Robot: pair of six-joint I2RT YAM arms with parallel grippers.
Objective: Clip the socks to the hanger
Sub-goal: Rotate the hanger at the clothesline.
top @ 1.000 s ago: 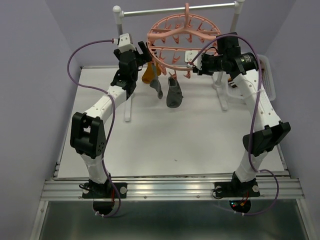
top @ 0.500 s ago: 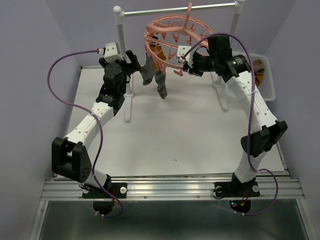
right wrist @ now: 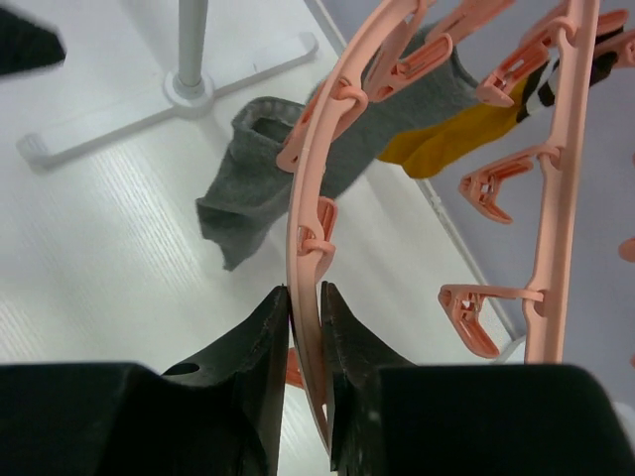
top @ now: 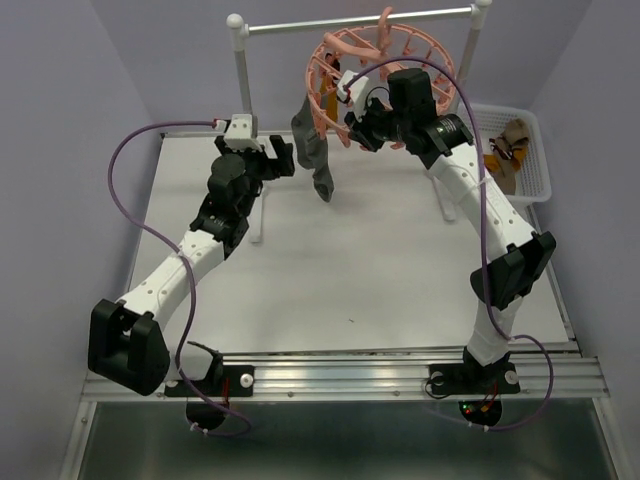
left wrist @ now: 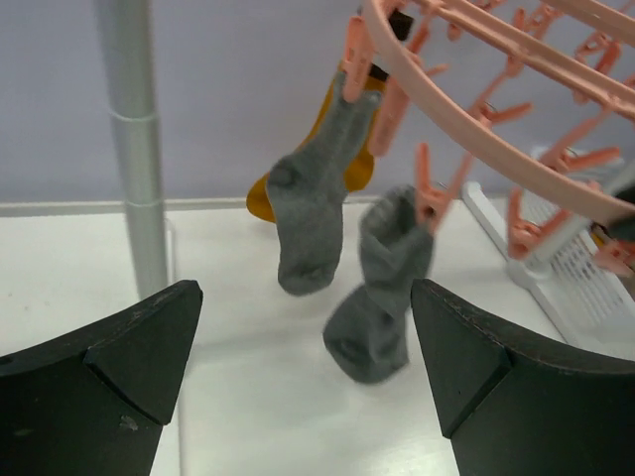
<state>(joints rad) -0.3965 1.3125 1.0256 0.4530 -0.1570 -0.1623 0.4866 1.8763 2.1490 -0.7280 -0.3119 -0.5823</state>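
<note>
right gripper (right wrist: pixel 306 309): clamped on ring of salmon-pink round plastic hanger (right wrist: pixel 302 203), likely steadying it | left gripper (left wrist: pixel 303 297): jaws wide apart, facing clipped grey fabric socks (left wrist: pixel 310 213)

Tilted pink hanger (right wrist: pixel 301 213), grey, orange socks (left wrist: pixel 308 213) clipped

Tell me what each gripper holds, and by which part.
The right gripper clamps the hanger by its outer ring. The left gripper is open and holds nothing.

A robotics lab cell: lilac walls (top: pixel 60 90) enclose a white surface (top: pixel 350 270); left arm (top: pixel 190 262) and right arm (top: pixel 492 215) bolt to an aluminium rail (top: pixel 340 378).
</note>
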